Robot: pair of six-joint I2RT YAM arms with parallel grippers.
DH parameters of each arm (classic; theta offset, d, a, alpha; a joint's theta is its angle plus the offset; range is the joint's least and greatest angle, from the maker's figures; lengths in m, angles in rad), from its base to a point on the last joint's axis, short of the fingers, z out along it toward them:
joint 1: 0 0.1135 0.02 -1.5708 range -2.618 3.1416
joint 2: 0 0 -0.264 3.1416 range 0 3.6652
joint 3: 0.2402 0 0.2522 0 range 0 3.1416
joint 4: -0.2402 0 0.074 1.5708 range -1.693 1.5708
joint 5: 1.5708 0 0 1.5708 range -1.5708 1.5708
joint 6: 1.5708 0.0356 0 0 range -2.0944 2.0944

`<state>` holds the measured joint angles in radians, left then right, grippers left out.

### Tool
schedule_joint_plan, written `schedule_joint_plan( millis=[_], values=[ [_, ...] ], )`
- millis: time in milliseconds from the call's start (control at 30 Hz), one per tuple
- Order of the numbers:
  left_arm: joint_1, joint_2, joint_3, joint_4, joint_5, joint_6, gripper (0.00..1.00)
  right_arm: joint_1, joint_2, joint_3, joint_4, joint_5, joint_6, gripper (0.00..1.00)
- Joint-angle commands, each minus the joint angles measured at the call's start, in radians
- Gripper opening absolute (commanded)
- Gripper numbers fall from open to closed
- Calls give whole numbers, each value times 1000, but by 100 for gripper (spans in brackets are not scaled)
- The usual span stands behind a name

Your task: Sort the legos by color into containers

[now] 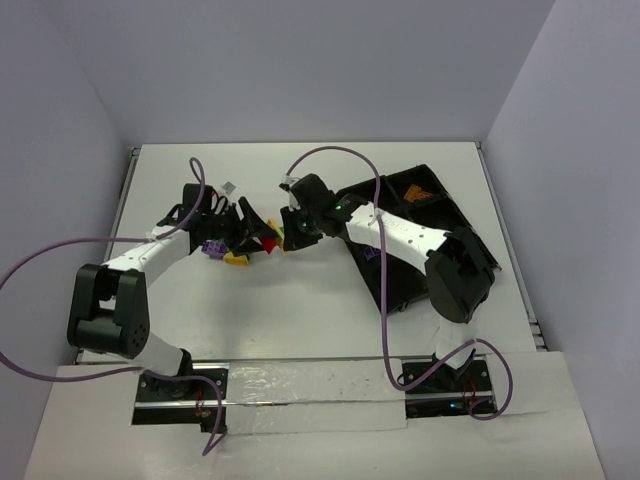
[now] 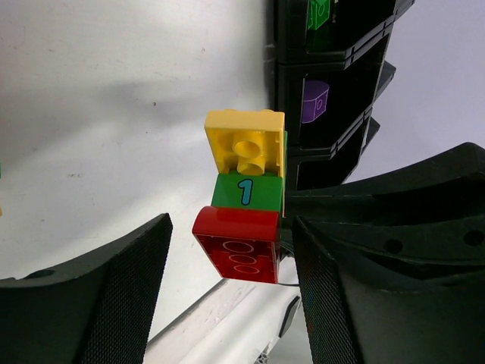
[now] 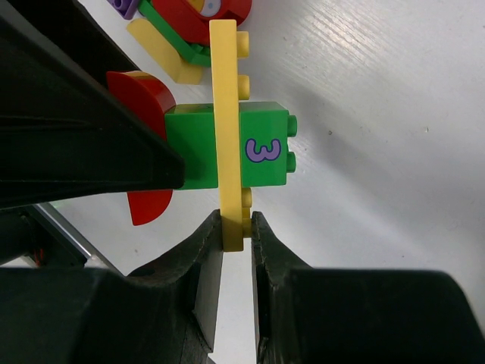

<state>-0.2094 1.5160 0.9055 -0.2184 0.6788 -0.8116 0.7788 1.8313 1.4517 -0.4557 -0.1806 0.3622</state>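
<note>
A joined stack of legos hangs over the table between my two grippers. My right gripper [image 3: 238, 221] is shut on the edge of its thin yellow plate [image 3: 225, 91], which carries a green brick [image 3: 265, 148] marked 3. The red curved brick [image 2: 239, 244] at the stack's other end sits between the fingers of my left gripper [image 2: 231, 227], which stands open with a gap on the left side. Above it are a green brick [image 2: 246, 189] marked 1 and a yellow brick [image 2: 244, 140]. In the top view, left gripper [image 1: 252, 232] and right gripper [image 1: 290, 232] meet left of the containers [image 1: 452, 225].
Loose bricks lie on the table under the left arm: purple [image 1: 212, 247], yellow [image 1: 237, 259]; red [image 3: 208, 14] and yellow [image 3: 163, 47] ones show in the right wrist view. The tray's compartments hold a green brick [image 2: 318, 14], a purple brick [image 2: 314, 102] and an orange one [image 1: 415, 195].
</note>
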Motion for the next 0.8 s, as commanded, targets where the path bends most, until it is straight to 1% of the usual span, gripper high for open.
schedule_joint_plan(
  millis=[0, 200, 333, 400, 500, 533, 600, 633, 700, 767],
  values=[
    [-15, 10, 49, 39, 13, -9, 69, -6, -58, 16, 52, -10, -6, 0],
    [-22, 25, 54, 48, 12, -21, 69, -6, -52, 33, 49, -14, -15, 0],
    [-28, 21, 58, 50, 5, -29, 61, -6, -55, 30, 48, -15, -19, 0],
    [-28, 16, 62, 45, -5, -29, 52, -6, -57, 25, 48, -12, -21, 0],
    [-27, 1, 64, 42, -18, -32, 34, -6, -61, 18, 44, 4, -22, 0],
    [-28, -2, 64, 45, -18, -34, 26, -6, -62, 14, 44, 14, -22, 0],
    [-28, -4, 68, 40, -14, -36, 5, -7, -73, -1, 43, 37, -17, 0],
    [-28, -4, 70, 36, -14, -37, 2, -9, -77, -8, 45, 43, -11, 0],
    [-27, -6, 71, 29, -15, -40, 0, -24, -87, -28, 56, 34, 14, 0],
    [-27, -12, 61, 40, -11, -47, 0, -50, -93, -51, 81, -9, 48, 0]
  ],
)
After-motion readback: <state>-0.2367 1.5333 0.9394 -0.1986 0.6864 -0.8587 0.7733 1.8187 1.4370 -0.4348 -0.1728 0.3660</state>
